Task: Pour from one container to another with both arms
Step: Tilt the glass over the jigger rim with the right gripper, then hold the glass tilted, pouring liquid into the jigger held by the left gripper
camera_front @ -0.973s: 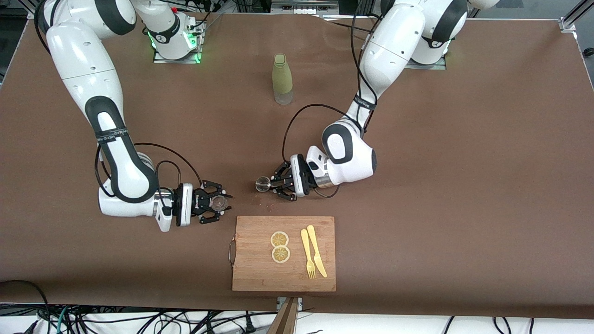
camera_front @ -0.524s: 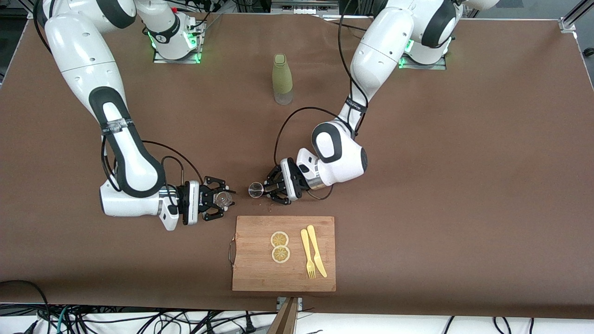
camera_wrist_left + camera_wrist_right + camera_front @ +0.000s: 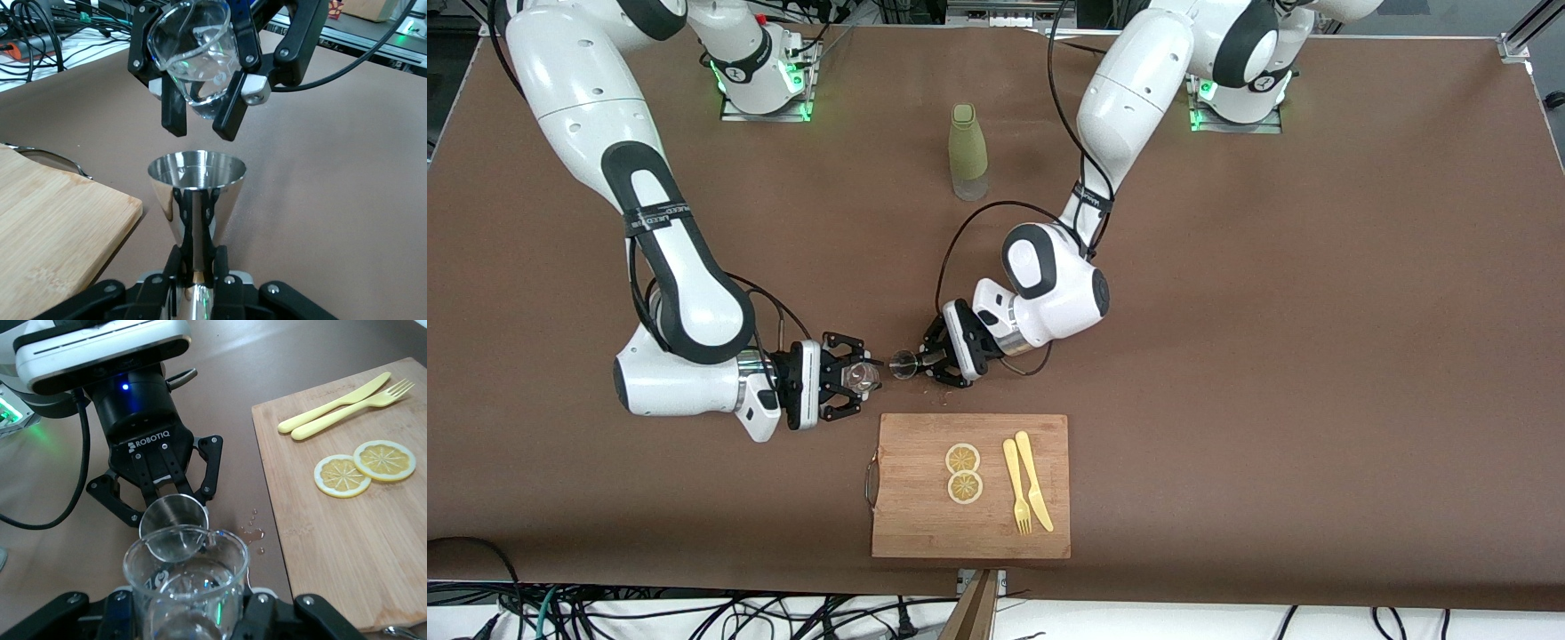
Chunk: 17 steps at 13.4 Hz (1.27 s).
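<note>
Over the last second both arms had swung inward, bringing the two vessels from well apart to almost rim to rim over the bare surface [image 3: 1227, 356], just above the edge of the board [image 3: 970, 485] that lies nearest the robots. The left claw [image 3: 923, 361] was clamped tight on the stem of a steel jigger [image 3: 903, 364], and the right claw [image 3: 855, 377] was clamped tight on a small glass beaker [image 3: 860, 377]. In the left wrist view the beaker [image 3: 193, 50] hung tipped just above the jigger's open mouth [image 3: 196, 168], its spout leaning toward it. That suggested alignment was done and the pour itself was about to begin or had barely begun; no stream showed between them.

The jigger was a polished metal cone, mirror-bright, flaring from a narrow waist to a thin round rim. The beaker was clear, thin-walled and cylindrical with a small pouring lip, and looked wet inside. A few droplets [image 3: 253, 530] lay on the matte brown surface near the board. The board was pale bamboo with a wire handle, carrying two lemon slices [image 3: 963, 473] and a yellow plastic fork [image 3: 1016, 489] and knife [image 3: 1033, 480]. A green bottle [image 3: 967, 151] with a clear base stood well apart, nearer the arms' bases.
</note>
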### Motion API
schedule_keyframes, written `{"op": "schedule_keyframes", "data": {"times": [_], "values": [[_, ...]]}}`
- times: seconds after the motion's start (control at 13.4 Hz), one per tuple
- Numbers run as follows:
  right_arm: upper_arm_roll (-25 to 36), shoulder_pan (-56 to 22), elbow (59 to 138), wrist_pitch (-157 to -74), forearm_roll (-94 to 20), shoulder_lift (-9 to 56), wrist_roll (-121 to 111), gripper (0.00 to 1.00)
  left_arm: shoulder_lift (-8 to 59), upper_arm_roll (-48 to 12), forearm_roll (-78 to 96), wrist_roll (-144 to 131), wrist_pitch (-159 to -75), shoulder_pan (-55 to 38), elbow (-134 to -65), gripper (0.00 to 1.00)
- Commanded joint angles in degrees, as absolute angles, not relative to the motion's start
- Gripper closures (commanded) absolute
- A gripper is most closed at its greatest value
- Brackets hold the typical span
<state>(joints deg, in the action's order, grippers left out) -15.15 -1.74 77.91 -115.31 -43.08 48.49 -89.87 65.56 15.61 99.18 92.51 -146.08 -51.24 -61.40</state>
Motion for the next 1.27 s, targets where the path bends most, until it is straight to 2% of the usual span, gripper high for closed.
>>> {"op": "schedule_keyframes", "data": {"times": [0.0,1.2], "values": [[-15.91,-1.41,77.87,-114.61,-39.74,47.64,-86.67,0.62,67.24,18.01,100.37,90.09,-147.22,-52.65,-58.8,1.0],[-20.91,-1.49,76.73,-114.61,-26.47,47.64,-79.11,0.62,67.5,18.46,100.37,89.91,-150.47,-53.26,-58.8,1.0]]}}
